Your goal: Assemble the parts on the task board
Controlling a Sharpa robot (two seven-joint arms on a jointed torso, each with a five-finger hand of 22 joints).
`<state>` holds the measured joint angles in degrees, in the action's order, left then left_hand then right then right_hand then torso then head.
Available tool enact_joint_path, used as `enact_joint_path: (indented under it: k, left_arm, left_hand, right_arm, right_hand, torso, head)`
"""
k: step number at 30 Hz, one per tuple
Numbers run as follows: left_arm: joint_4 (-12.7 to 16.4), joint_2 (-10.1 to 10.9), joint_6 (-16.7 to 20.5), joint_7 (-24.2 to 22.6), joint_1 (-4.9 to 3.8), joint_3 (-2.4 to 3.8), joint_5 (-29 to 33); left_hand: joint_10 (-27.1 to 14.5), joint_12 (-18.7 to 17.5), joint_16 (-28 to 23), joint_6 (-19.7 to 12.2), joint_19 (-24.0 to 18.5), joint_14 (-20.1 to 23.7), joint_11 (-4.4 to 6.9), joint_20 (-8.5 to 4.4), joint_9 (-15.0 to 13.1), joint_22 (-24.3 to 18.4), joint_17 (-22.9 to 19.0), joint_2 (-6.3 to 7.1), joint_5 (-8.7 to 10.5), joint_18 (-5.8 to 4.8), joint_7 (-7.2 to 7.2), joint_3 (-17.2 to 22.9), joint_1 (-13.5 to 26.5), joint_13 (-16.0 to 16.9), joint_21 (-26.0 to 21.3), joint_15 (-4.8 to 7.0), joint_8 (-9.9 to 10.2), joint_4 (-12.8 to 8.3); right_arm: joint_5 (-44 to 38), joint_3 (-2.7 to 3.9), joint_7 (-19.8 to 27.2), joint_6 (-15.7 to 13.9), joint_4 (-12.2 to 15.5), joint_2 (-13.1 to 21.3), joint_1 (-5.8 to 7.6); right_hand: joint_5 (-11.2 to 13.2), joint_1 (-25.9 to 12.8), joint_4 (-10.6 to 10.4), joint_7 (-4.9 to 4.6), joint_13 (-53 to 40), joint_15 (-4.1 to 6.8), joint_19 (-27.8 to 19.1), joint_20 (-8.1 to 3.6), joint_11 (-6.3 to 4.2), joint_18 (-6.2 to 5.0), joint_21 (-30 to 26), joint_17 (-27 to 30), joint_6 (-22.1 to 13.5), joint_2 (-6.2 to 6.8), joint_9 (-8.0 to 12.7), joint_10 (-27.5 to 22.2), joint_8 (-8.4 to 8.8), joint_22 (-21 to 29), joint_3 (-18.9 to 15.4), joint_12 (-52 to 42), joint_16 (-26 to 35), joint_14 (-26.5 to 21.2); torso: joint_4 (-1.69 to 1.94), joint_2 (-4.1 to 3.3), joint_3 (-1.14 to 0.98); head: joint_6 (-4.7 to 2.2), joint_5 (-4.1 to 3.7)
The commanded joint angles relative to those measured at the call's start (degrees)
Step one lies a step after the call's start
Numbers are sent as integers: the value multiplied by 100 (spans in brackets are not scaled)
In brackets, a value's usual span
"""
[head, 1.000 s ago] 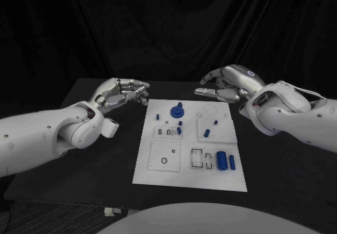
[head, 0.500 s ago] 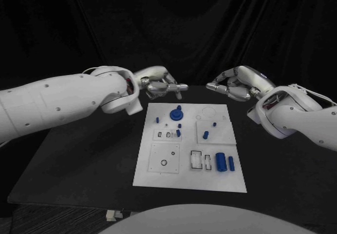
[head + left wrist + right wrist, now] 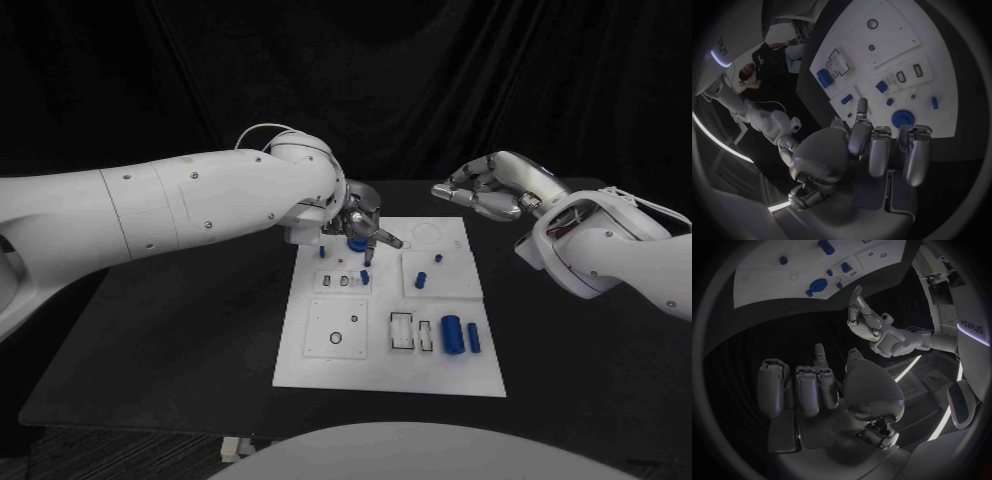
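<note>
task board (image 3: 387, 372) holds blue parts (image 3: 453, 331); left hand (image 3: 358, 222) and right hand (image 3: 483, 187) empty, fingers curled.

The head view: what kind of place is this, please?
Probably a robotics lab or test cell, set up for a staged assembly trial. A black table stands before black drapes, a white task board carries small blue parts, and two white robot arms work over it.

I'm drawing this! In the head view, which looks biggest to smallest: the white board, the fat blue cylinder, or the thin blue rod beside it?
1. board
2. fat cylinder
3. thin rod, about as long as the cylinder but much slimmer
</note>
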<state>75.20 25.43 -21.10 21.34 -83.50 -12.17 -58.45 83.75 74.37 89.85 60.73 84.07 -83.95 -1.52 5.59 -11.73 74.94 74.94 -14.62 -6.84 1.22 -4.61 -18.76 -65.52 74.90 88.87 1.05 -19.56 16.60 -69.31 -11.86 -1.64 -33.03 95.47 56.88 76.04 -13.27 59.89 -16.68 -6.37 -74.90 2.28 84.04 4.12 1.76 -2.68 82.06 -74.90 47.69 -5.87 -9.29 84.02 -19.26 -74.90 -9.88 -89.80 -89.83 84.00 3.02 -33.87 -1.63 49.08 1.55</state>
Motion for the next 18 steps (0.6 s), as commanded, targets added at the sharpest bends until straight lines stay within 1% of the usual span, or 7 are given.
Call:
enact_joint_path:
  k: [1,5,8,10,12,13,18]
  left_arm:
    - [-48,-105,-434,902,16,5,-156]
    - [-122,-219,-396,1127,73,5,-159]
    - [-174,-279,-342,1239,120,5,-160]
    - [-202,-303,-317,1305,147,5,-160]
    - [-226,-315,-287,1349,164,5,-160]
    - [-235,-318,-277,1367,169,5,-160]
    - [-300,-320,-265,1478,195,5,-160]
  left_hand:
    - [625,1563,15,166,371,-605,98,-66,-79,1273,1506,23,73,-59,50,-52,140,1510,35,66,17,1]
    - [625,1563,15,306,373,-605,150,-115,-170,1272,1506,31,134,-59,105,-77,242,1510,32,117,2,-2]
    - [625,1563,15,377,399,-605,187,-151,-236,1296,1506,46,85,-65,138,-59,226,1510,39,154,-4,-20]
    - [625,1563,15,414,402,-605,208,-174,-280,1298,1506,56,43,-66,158,-35,192,1510,39,176,-4,-30]
    - [625,1563,15,430,403,-605,216,-182,-300,1299,1506,61,30,-66,166,-26,181,1510,39,185,-6,-31]
    - [625,1563,15,490,406,-605,241,-206,-364,1301,1506,79,-1,-66,194,-4,149,1510,38,209,-27,-36]
    - [625,1563,15,509,406,-605,252,-217,-393,1300,1506,89,-9,-66,204,4,139,1510,37,220,-33,-36]
  right_arm:
    - [39,5,-204,181,22,0,-23]
    - [39,5,-233,226,16,-12,-32]
    - [39,5,-248,253,9,-24,-35]
    - [39,5,-256,269,7,-30,-36]
    - [39,5,-261,281,4,-34,-38]
    - [39,5,-263,286,2,-36,-40]
    - [39,5,-277,314,-14,-49,-63]
  right_hand:
    - [-63,64,9,-19,-1510,-55,204,33,29,60,-10,-1510,41,1,-8,598,-30,-1237,-53,-20,-17,600]
    - [-120,105,9,-20,-1510,-57,202,36,30,60,-12,-1510,40,-6,-10,598,-32,-1236,-80,-20,-17,600]
    - [-166,134,9,-21,-1510,-58,199,38,31,58,-19,-1510,38,-12,-11,598,-32,-1234,-100,-20,-17,600]
    - [-181,144,9,-21,-1510,-58,198,38,31,57,-21,-1510,37,-15,-11,598,-32,-1233,-107,-20,-17,600]
    - [-211,164,9,-22,-1510,-59,197,39,31,57,-21,-1510,34,-19,-12,598,-32,-1233,-120,-20,-17,600]
    - [-225,174,9,-22,-1510,-59,197,39,31,57,-22,-1510,33,-20,-12,598,-32,-1233,-126,-20,-17,600]
    - [-253,192,8,-23,-1510,-59,196,40,33,56,-23,-1510,31,-24,-12,598,-32,-1232,-138,-20,-17,600]
  torso:
    - [-23,-23,-7]
    - [-18,-16,-7]
    - [-9,-6,-12]
    - [-7,0,-16]
    - [-7,-1,-14]
    - [-5,-4,-13]
    - [-2,-10,-8]
  head:
    - [-17,3]
    - [38,-14]
    - [90,-5]
    - [92,-2]
    - [92,-2]
    - [92,1]
    - [92,10]
